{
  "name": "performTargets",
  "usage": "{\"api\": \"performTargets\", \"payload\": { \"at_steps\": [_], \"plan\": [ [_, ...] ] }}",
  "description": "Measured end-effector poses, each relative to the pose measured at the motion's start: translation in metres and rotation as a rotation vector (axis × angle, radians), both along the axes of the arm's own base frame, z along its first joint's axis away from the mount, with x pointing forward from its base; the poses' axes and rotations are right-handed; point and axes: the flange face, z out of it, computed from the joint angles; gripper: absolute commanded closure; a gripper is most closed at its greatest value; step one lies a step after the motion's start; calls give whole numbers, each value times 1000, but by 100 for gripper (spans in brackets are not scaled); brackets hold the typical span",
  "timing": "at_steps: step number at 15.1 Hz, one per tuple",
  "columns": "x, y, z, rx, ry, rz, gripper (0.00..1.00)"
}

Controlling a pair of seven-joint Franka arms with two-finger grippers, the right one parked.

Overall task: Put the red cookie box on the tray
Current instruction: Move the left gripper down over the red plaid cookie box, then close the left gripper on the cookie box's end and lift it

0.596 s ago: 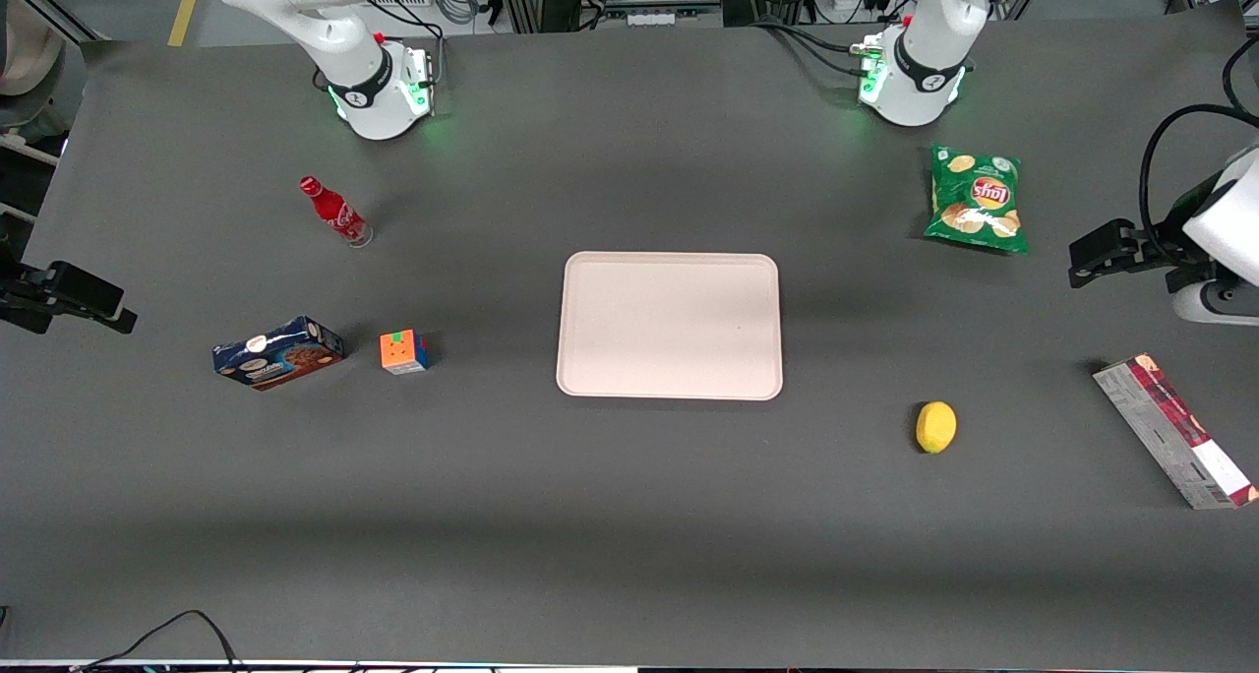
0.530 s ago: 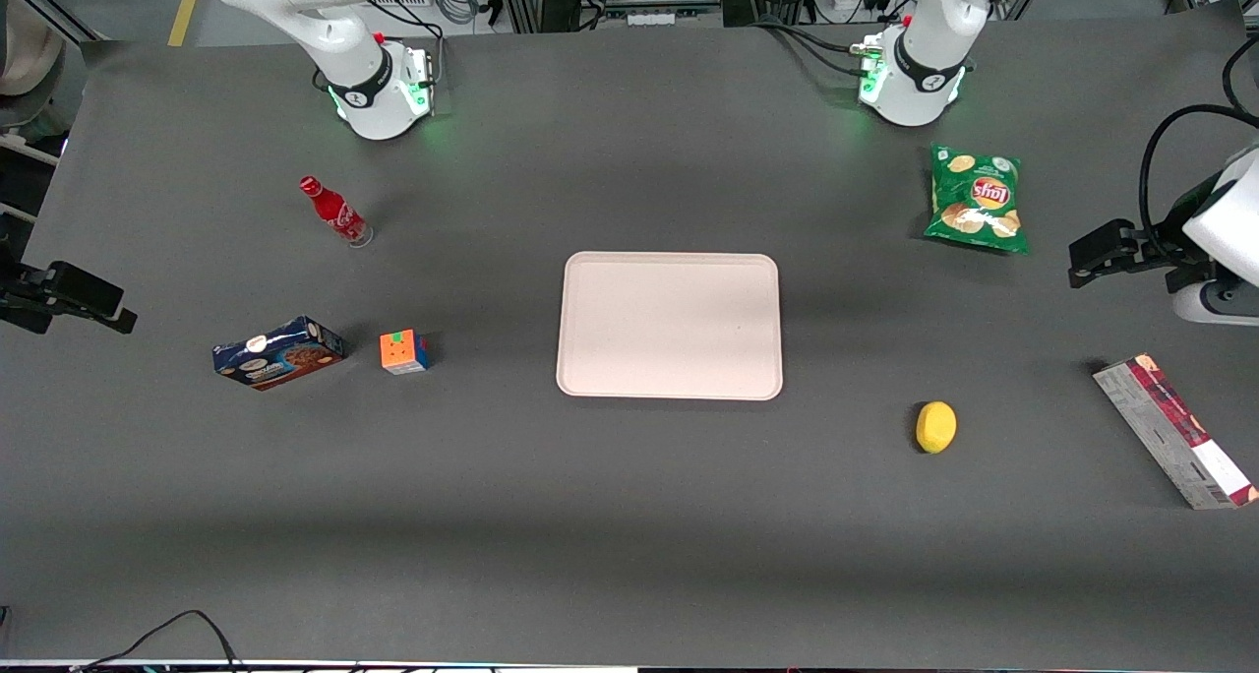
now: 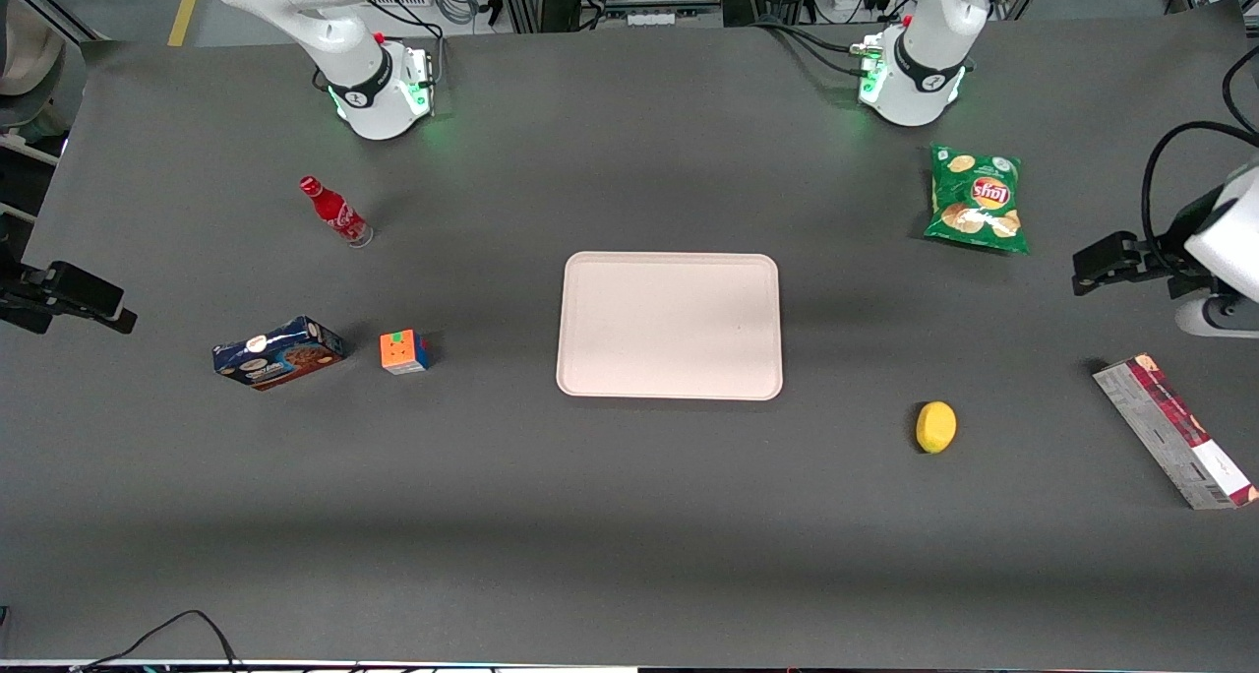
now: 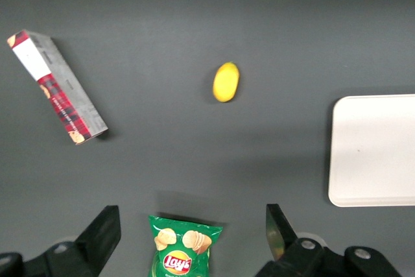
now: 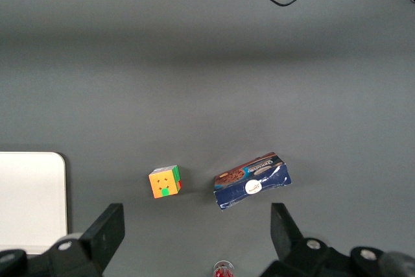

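Lemon (image 3: 935, 427), chips bag (image 3: 976, 199), cube (image 3: 404, 351), bottle (image 3: 335, 211).

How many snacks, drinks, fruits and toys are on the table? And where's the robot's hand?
Cookie boxes: 2, red cookie box, blue cookie box
Chips bag: 1
Soda bottle: 1
Lemon: 1
Puzzle cube: 1
Tray: 1
Total: 7
Gripper: open, above the chips bag.

— Where is the working arm's tool (image 4: 191, 238)?

— High above the bench at the working arm's end, with nothing between its two dark fingers (image 4: 102, 237).

— How do the fingers stand?

— Spread wide apart, pointing down.

— And the arm itself?

— From the front only its white wrist (image 3: 1225, 250) and a black cable show.
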Motion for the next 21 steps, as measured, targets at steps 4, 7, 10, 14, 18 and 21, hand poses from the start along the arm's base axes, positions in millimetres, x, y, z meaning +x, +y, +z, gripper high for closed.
{"api": "performTargets", "payload": {
  "at_steps": [4, 7, 10, 14, 18, 21],
  "plan": [
    [9, 73, -25, 34, 35, 137, 0],
    [12, 131, -49, 64, 24, 238, 0],
    [7, 185, -88, 86, -7, 325, 0],
    [-8, 257, -172, 55, -48, 366, 0],
    [-8, 295, -248, -16, -59, 397, 0],
    [3, 294, -289, -18, -83, 381, 0]
  ]
}}
